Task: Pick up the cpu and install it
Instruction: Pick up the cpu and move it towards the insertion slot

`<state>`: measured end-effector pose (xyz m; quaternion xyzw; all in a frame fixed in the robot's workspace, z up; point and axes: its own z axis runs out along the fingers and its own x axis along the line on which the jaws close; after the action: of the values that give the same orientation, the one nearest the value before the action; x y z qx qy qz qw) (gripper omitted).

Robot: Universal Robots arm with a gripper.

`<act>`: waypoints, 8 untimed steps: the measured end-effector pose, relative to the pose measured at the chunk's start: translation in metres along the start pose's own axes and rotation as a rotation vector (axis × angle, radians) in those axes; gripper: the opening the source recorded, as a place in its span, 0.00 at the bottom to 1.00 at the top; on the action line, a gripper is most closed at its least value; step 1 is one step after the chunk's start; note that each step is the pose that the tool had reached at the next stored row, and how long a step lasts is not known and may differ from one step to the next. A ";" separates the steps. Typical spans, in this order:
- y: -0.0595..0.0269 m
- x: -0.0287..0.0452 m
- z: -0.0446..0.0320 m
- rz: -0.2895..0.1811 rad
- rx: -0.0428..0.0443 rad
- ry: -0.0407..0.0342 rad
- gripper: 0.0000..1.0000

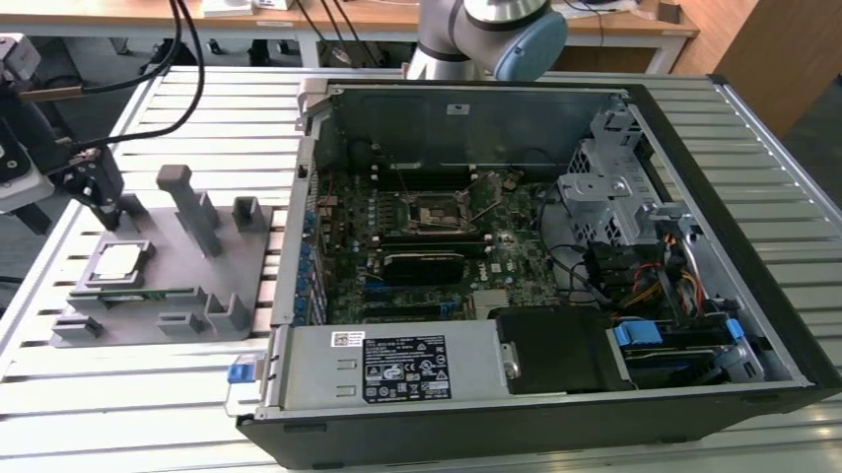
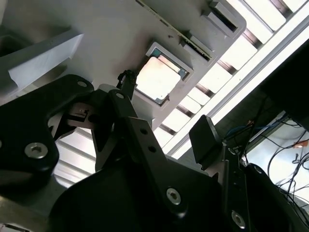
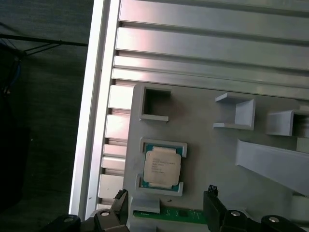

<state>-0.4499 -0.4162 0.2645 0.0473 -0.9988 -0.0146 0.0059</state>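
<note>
Open computer case (image 1: pixel 553 426) — grey fixture (image 1: pixel 158 268) just beside.

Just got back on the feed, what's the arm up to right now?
The arm's gripper hangs over the grey parts holder, which sits on the slatted table beside the open computer case. Its fingers are open and empty. The cpu lies flat in its pocket on the holder, not yet grasped, with a green memory stick next to it. Nothing has been carried to the case so far.
</note>
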 end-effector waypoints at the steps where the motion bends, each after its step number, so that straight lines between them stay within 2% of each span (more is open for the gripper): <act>1: -0.0001 0.0000 0.0018 0.001 0.0000 0.0000 0.72; 8: -0.0003 -0.0001 0.0132 0.008 -0.0011 -0.0004 0.72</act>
<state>-0.4499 -0.4161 0.2513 0.0432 -0.9989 -0.0151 0.0058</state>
